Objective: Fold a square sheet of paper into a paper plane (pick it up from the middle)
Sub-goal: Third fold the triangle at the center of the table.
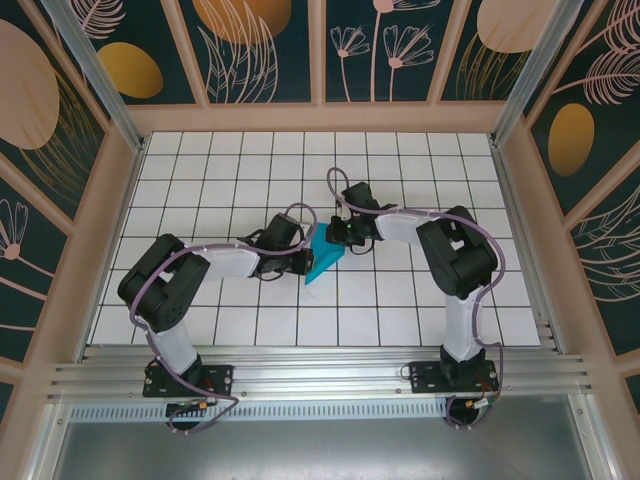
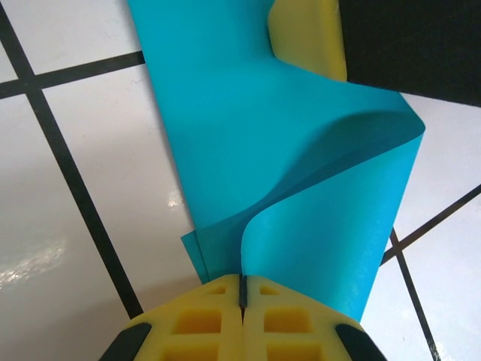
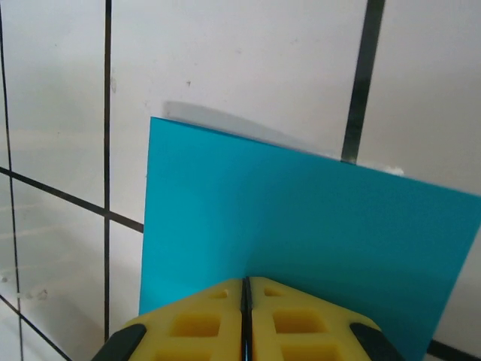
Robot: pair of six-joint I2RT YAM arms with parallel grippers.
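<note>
The square sheet of paper (image 1: pixel 322 262) is a folded teal shape held just above the tiles at the table's middle, between my two grippers. My left gripper (image 1: pixel 303 252) is shut on its near edge. In the left wrist view the jaws (image 2: pixel 243 284) pinch the sheet (image 2: pixel 248 135), and one layer curls up and over to the right. My right gripper (image 1: pixel 338 238) is nearly shut at the opposite edge. In the right wrist view the sheet (image 3: pixel 301 218) spreads flat ahead of the nearly closed jaws (image 3: pixel 246 284). A yellow fingertip (image 2: pixel 308 37) of the right gripper touches the sheet's far edge.
White tiles with black grid lines (image 1: pixel 400 300) cover the table. Wooden walls (image 1: pixel 320 118) and aluminium posts (image 1: pixel 515 200) enclose it at the back and sides. Both arms bend inward from their bases (image 1: pixel 190 378) at the near edge.
</note>
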